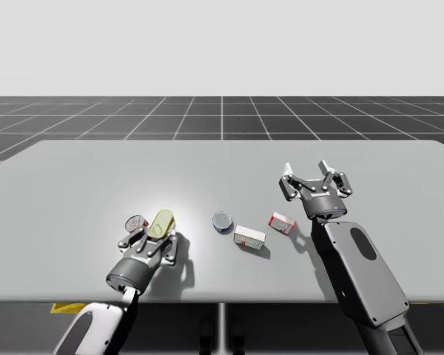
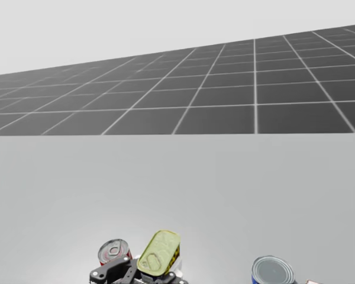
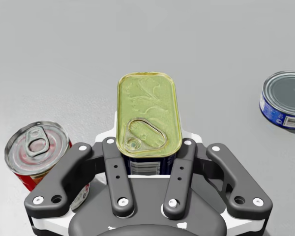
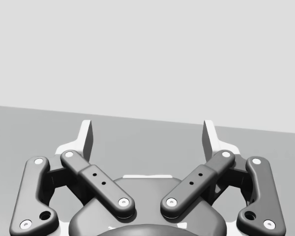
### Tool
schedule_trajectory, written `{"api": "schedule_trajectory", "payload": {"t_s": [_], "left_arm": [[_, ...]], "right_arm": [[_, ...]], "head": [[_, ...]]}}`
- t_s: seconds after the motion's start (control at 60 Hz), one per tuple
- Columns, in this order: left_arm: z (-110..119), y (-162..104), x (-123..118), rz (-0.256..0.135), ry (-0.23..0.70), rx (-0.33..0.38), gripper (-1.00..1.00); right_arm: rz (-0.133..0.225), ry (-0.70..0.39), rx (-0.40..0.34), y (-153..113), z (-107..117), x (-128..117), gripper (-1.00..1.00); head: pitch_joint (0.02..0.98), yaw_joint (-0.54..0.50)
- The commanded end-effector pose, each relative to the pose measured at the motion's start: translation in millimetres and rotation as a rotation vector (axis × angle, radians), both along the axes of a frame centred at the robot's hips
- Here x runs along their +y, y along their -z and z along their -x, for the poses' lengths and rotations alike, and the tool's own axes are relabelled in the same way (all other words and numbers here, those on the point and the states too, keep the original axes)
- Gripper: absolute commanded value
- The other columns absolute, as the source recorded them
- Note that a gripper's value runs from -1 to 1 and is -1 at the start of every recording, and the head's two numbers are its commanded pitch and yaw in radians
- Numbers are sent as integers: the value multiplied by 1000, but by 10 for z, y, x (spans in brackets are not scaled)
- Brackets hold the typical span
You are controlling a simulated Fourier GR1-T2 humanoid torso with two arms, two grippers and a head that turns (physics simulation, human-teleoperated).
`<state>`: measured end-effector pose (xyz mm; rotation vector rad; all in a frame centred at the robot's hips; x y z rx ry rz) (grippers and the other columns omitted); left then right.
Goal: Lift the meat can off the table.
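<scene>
gripping the meat can (image 3: 148, 118) by one end, slip risk ahead

so the left gripper (image 3: 150, 152) has its fingers pressed against both long sides of the meat can, but only around the can's near end. most of the can sticks out ahead of the fingers, gold lid up and tilted. it sits over the near left part of the table (image 1: 96, 170), and i honestly can't tell if it has cleared the surface yet.

what i'd worry about:
- the hold is way off the can's middle, so on the way up the far end could sag and the can pivot or slide out, especially with smooth metal sides.
- the red can (image 3: 37, 150) is just beside the gripper's outer linkage. any sideways drift while rising could knock it over or send it rolling.
- a jerky lift would make both of those worse.

the blue can (image 3: 285, 98) and the two small boxes (image 1: 249, 237) are well apart to the right, no trouble there. the right gripper (image 4: 148, 136) hangs over the right side, fingers spread wide with nothing between them.
</scene>
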<state>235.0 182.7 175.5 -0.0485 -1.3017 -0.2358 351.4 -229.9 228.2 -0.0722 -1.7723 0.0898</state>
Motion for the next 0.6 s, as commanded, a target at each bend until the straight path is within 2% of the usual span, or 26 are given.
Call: {"api": "schedule_trajectory", "payload": {"t_s": [0.017,0.167,0.283,0.333,0.6], "left_arm": [[-77,-412,-125,-19,130,-107,1000],[-135,-608,-120,-58,139,-154,1000],[-160,-792,-119,-96,152,-192,1000],[-167,-877,-117,-110,154,-213,1000],[-196,-1480,-111,-139,150,-366,1000]], "right_arm": [[-7,0,1,-3,-6,-4,-1000],[-8,-5,7,1,-12,-5,-1000],[-69,-18,25,-9,-16,-5,-1000],[-55,-10,19,-5,-20,-10,-1000],[-55,-2,26,-12,-12,-14,-1000]], "head": [[476,276],[475,278],[473,279],[473,278],[470,276]]}}
